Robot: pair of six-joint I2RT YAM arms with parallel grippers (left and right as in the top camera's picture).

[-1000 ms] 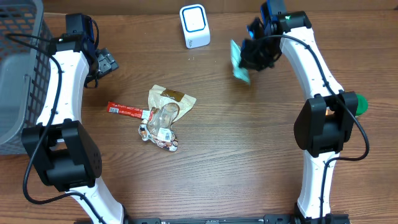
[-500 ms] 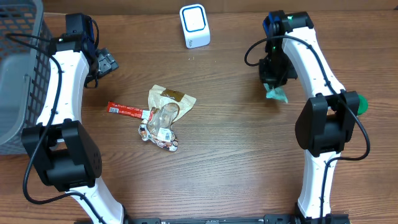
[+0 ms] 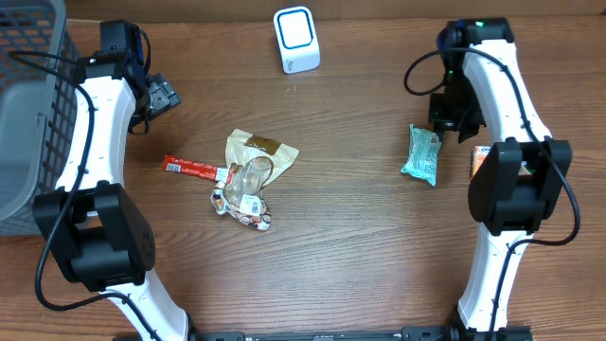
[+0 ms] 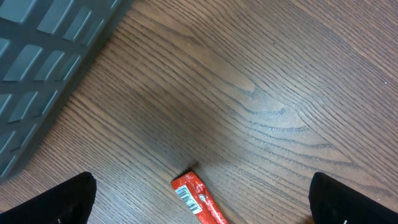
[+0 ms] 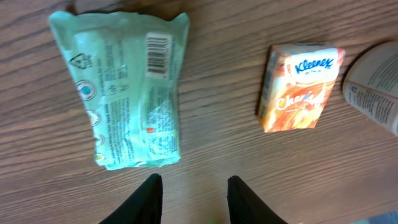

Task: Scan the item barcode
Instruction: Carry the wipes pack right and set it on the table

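Two arms at a wooden table (image 3: 360, 246).

Task item: one mint-green flat packet (image 3: 420, 153), lying flat on the table right of centre, well apart from the one white scanner (image 3: 296, 40) at the far edge. In the right wrist view its barcode (image 5: 158, 46) faces up, near the packet's top corner.

Right gripper (image 5: 194, 199): above the table just beside the packet, two dark fingers (image 5: 149, 198) parted, bare wood between them, gripping nothing.

One orange Kleenex pack (image 5: 301, 87) lies flat to the side of the packet, apart from it. One pale labelled item (image 5: 376, 87) is cut off by the frame edge; kind unclear.

Left gripper (image 3: 161, 95): fingers (image 4: 68, 200) spread wide at the frame corners, empty, over bare wood.

One red wrapped bar (image 3: 194, 169) lies left of centre, its barcoded end showing in the left wrist view. Touching its other end, a small heap: one tan pouch (image 3: 270, 150) and clear-wrapped goods (image 3: 244, 194), number not countable.

One grey mesh basket (image 3: 28, 95) at the left edge.
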